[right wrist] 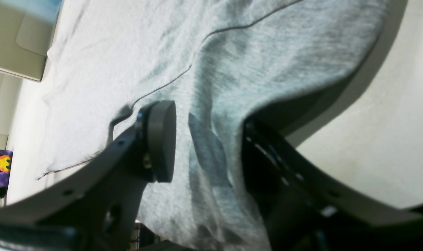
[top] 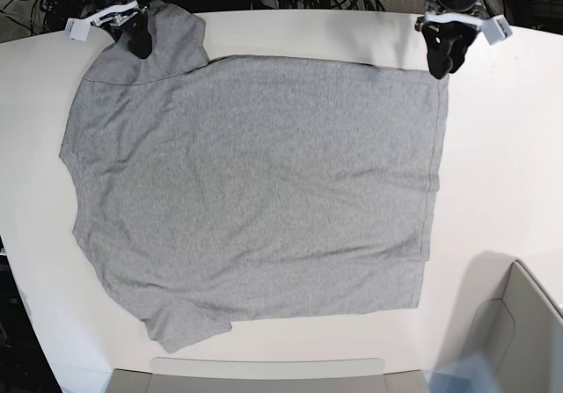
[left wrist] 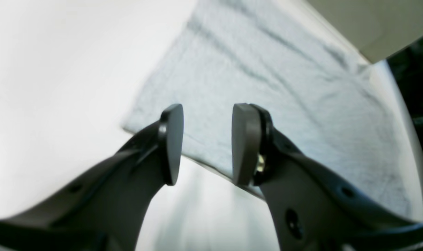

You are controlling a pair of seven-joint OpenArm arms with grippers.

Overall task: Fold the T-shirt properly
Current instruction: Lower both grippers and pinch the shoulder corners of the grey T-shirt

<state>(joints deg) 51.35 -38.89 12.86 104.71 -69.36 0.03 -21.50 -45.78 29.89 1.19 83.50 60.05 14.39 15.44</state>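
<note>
Both grippers black: left gripper (left wrist: 206,144) with flat grey rounded pads (left wrist: 244,144), brass screw, screw holes; white wrist brackets.

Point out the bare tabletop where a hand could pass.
Bare table lies between the T-shirt hem and the bin. Crowded: right claw at the sleeve, left claw at the hem corner.

A plain heather-grey T-shirt (top: 255,191) covers a white worktop (top: 501,147), with black grippers at eleven o'clock (top: 139,43) and one o'clock (top: 440,59) and beige bins (top: 519,331) at five.
</note>
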